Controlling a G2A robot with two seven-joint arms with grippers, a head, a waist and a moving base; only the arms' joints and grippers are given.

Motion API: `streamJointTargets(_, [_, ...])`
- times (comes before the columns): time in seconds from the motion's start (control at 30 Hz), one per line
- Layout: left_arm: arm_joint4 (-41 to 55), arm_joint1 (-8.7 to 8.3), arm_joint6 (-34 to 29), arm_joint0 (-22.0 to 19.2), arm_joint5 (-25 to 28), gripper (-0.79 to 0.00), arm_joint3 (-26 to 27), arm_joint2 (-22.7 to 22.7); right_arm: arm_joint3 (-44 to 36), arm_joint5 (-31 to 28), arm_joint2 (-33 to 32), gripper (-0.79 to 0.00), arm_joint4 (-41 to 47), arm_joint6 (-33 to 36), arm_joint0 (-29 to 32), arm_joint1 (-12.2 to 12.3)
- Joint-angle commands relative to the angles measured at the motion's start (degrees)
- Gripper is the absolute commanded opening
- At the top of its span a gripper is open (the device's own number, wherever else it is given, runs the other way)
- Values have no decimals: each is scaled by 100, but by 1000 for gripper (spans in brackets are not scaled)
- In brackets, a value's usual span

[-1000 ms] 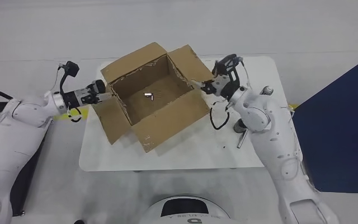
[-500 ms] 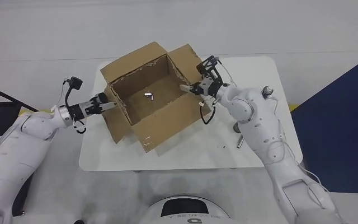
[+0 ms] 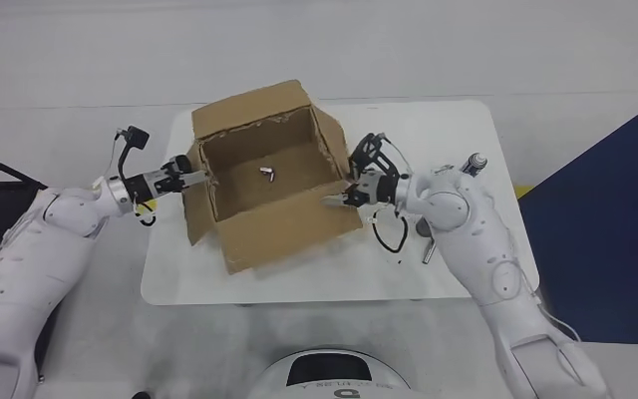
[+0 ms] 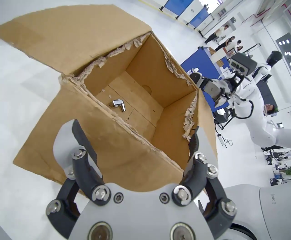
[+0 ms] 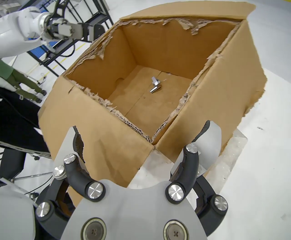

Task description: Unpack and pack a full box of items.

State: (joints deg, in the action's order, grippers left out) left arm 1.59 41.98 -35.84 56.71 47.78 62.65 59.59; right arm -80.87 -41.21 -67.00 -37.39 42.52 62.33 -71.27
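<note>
From above we see a white table (image 3: 449, 130) with rounded corners standing on a pale grey floor (image 3: 299, 40), and a dark blue panel (image 3: 598, 219) to the robot's right. The cardboard box (image 3: 284, 224) sits open on the table's left half, its flaps folded out and its rim torn. A small metal part (image 3: 268, 173) lies on the box's bottom. The left hand (image 3: 194, 178) is at the box's left rim and the right hand (image 3: 334, 198) at its right front corner. A metal rod (image 3: 430, 249) lies on the table near the right arm.

In the left wrist view, the left hand (image 4: 134, 136) has its fingers spread wide and grips nothing, with the box's wall (image 4: 127, 156) just ahead of them. Whether they touch it we cannot tell. The metal part (image 4: 118, 105) rests inside. Behind the box are a glossy white floor and blue partitions (image 4: 177, 6).

In the right wrist view, the right hand (image 5: 143, 134) is likewise wide open and holds nothing, facing the box's corner (image 5: 234, 75). The metal part (image 5: 155, 85) lies near the middle of the bottom. A black metal frame (image 5: 91, 25) stands in the room behind.
</note>
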Motion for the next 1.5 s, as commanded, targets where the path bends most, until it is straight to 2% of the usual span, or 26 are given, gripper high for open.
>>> streamJointTargets(0.0, [-66, 33, -73, -136, 18, 0, -8, -32, -141, -148, -39, 0, 186, 320, 135, 54])
streamJointTargets(0.27, [69, 205, -374, -573, 168, 0, -149, -274, -569, -669, -278, 0, 1439, 1387, 539, 292])
streamJointTargets(0.47, [518, 366, -616, -884, 510, 0, -339, -510, -1201, -779, -439, 0, 1874, 1276, 896, 608])
streamJointTargets(0.57, [868, 434, -717, -1006, 724, 0, -594, -585, -1411, -904, -603, 0, 1873, 1151, 1029, 745])
streamJointTargets(0.7, [1285, 487, -815, -1050, 873, 0, -1099, -619, -1787, -992, -1318, 0, 1816, 489, 1358, 854])
streamJointTargets(0.73, [1357, 499, -824, -1056, 826, 0, -1250, -625, -1952, -911, -1529, 0, 1675, 190, 1495, 864])
streamJointTargets(0.9, [1699, 613, -833, -1111, 740, 0, -1685, -716, -1952, -911, -1529, 0, 1675, 190, 1495, 864])
streamJointTargets(1.1, [2240, 858, -1251, -1362, 803, 0, -1913, -1017, -1968, -901, -1521, 0, 1682, 159, 1497, 862])
streamJointTargets(1.27, [2694, 1066, -1400, -1549, 666, 0, -2216, -1251, -2126, -646, -1084, 0, 1386, 2, 1243, 826])
streamJointTargets(1.47, [3079, 1246, -1619, -1764, 447, 0, -2622, -1434, -2167, -777, -890, 0, 1292, -182, 1121, 813])
